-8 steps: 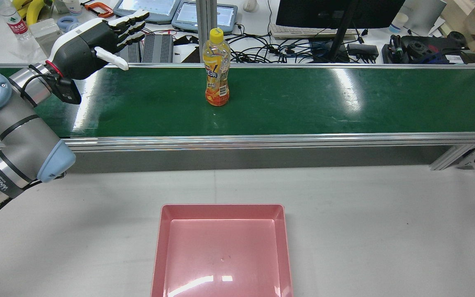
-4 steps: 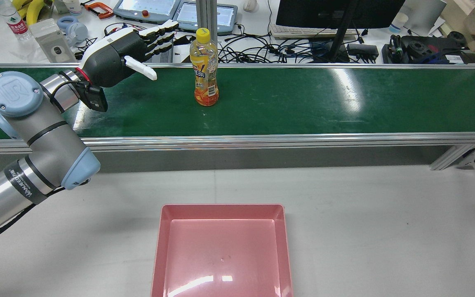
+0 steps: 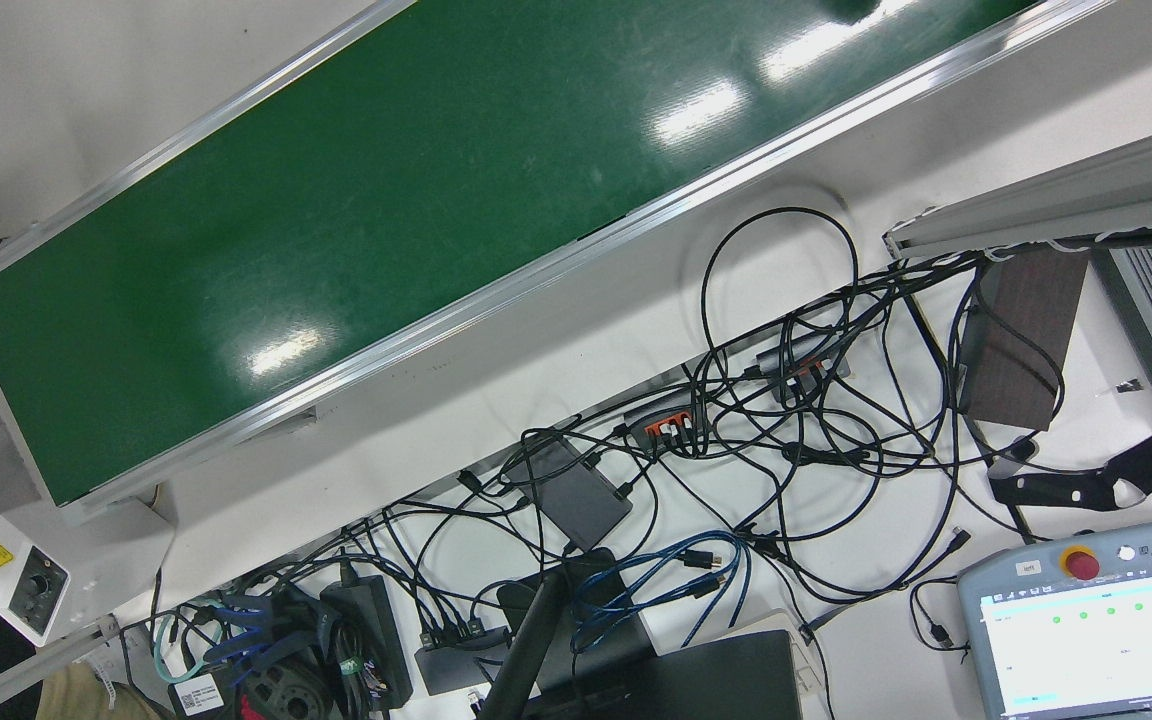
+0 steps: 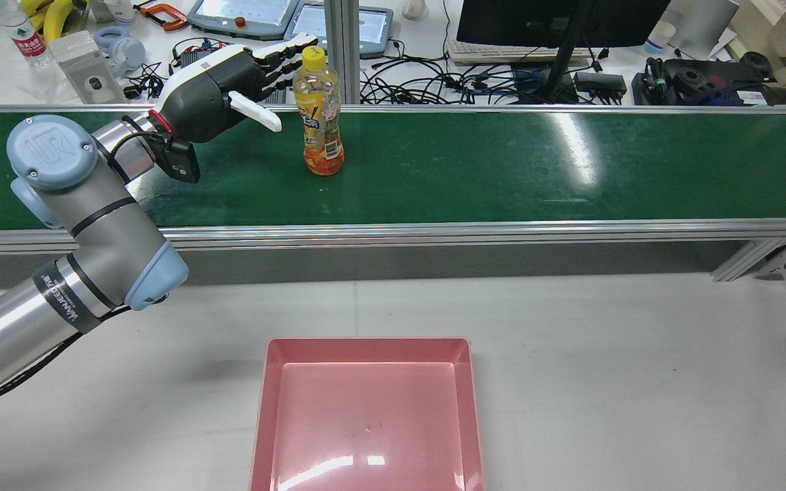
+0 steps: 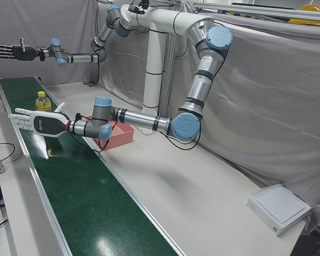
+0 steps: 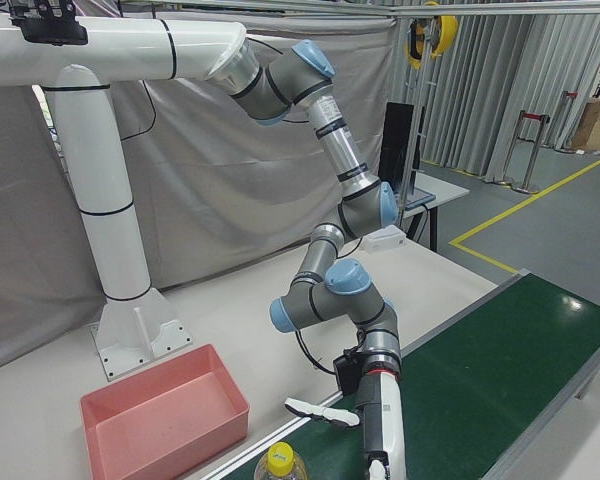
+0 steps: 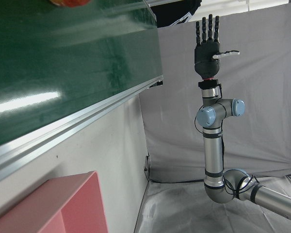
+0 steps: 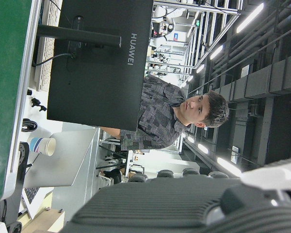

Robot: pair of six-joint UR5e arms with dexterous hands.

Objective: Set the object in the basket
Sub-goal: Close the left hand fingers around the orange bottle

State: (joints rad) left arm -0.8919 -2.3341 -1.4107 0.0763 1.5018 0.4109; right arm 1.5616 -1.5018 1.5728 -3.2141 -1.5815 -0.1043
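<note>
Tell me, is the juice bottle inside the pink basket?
No, the juice bottle stands upright on the green belt, and the pink basket holds nothing.

The green belt (image 4: 434, 170) is seen from high behind in the rear view, steeply from above in the front view, and from opposite front corners otherwise.

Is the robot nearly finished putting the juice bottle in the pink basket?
Not yet. The juice bottle stands upright on the green conveyor belt, and the pink basket holds nothing. The left hand is open right beside the bottle, not gripping it. The right hand is raised, far away. Grabbing, carrying and dropping are all left.
</note>
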